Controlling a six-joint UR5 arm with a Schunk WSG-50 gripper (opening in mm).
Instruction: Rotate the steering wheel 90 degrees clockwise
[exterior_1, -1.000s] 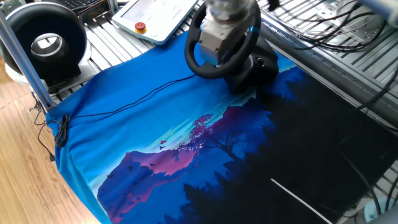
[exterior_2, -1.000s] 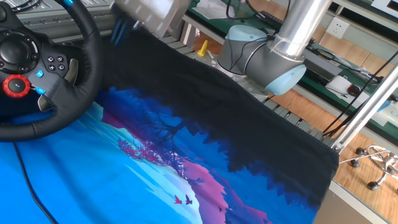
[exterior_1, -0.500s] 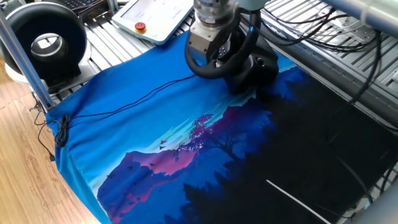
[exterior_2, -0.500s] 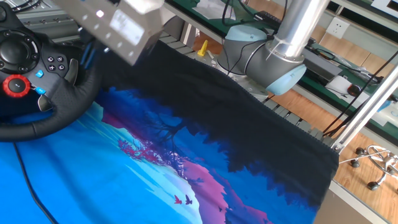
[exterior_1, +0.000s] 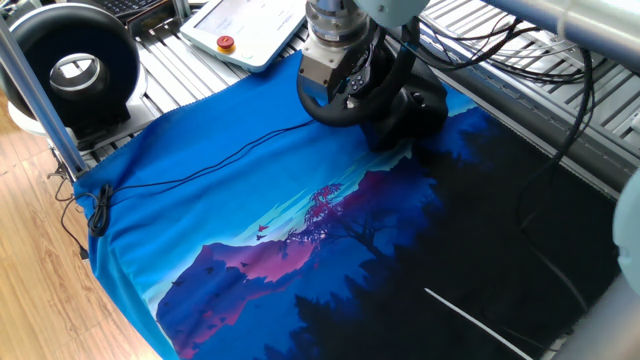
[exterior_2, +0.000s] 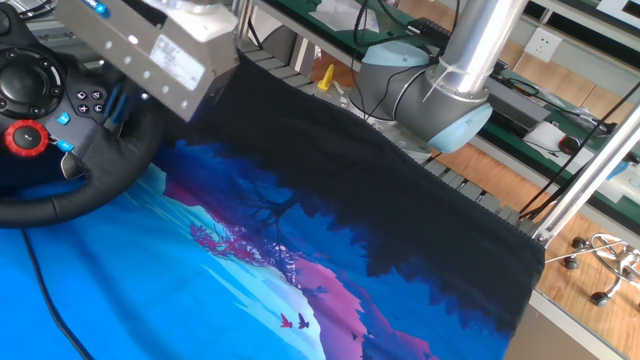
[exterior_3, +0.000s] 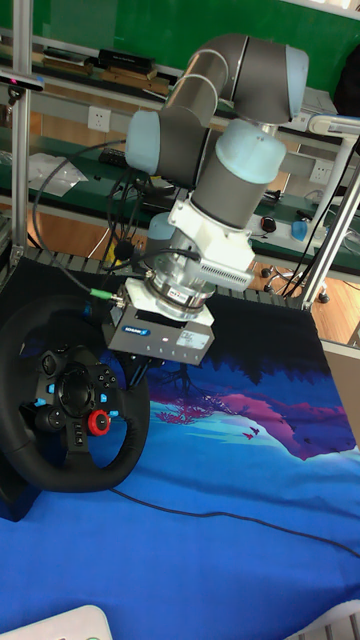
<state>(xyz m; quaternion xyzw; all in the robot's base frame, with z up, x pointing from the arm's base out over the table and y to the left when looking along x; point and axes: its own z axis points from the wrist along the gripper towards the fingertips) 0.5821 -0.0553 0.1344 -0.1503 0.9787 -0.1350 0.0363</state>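
The steering wheel (exterior_3: 75, 478) is black and round, and its hub carries a red knob and small blue buttons. It stands upright on its bulky black base (exterior_1: 420, 108) at the far edge of the blue cloth. In the other fixed view the steering wheel (exterior_2: 100, 185) fills the left edge. My gripper (exterior_3: 133, 378) hangs at the rim's upper right, with dark fingers (exterior_2: 118, 104) reaching down by the rim. The gripper (exterior_1: 345, 85) body covers part of the wheel (exterior_1: 320, 108) in one fixed view. The frames do not show whether the fingers grip the rim.
A printed blue and black cloth (exterior_1: 300, 230) covers the table, with a thin black cable (exterior_1: 200, 170) lying across it. A black ring-shaped device with a silver centre (exterior_1: 78, 68) and a white pendant (exterior_1: 245, 25) sit at the back left. The robot base (exterior_2: 420, 90) stands behind the table.
The gripper has come down and across from beyond the rim's right side to the rim's upper right side. The wheel's hub buttons sit in the same places.
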